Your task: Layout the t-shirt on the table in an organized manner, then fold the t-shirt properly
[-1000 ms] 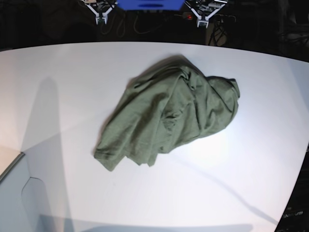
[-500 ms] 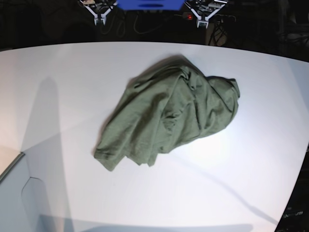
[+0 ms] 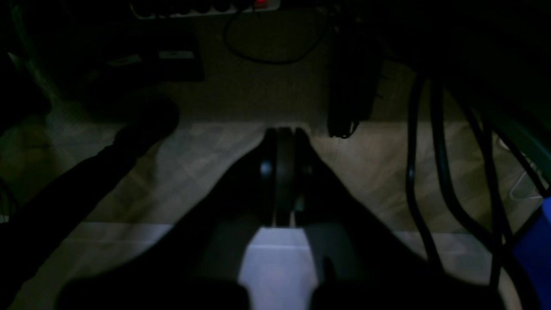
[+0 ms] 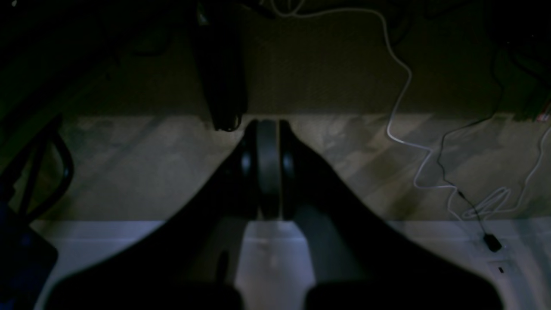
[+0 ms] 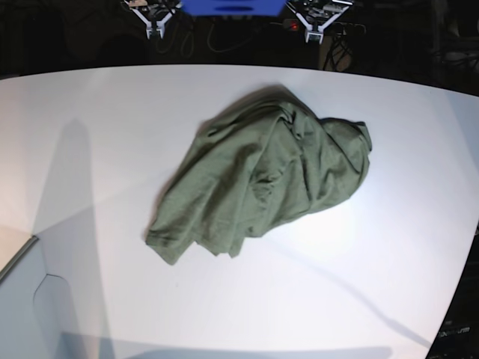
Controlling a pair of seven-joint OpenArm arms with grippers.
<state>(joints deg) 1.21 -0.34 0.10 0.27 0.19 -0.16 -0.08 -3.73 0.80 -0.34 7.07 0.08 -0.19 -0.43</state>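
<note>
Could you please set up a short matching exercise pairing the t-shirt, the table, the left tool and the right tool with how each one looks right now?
Things:
1. t-shirt
2. table
3. left tool
4. right tool

States:
A. white, curved edge
B. shut, white cable nearby
C. crumpled heap
D. shut, black cables nearby

Pairs: 1-C, 2-A, 3-D, 4-B

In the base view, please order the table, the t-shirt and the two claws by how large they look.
1. the table
2. the t-shirt
3. the right claw and the left claw: they look alike, so no ranking.
</note>
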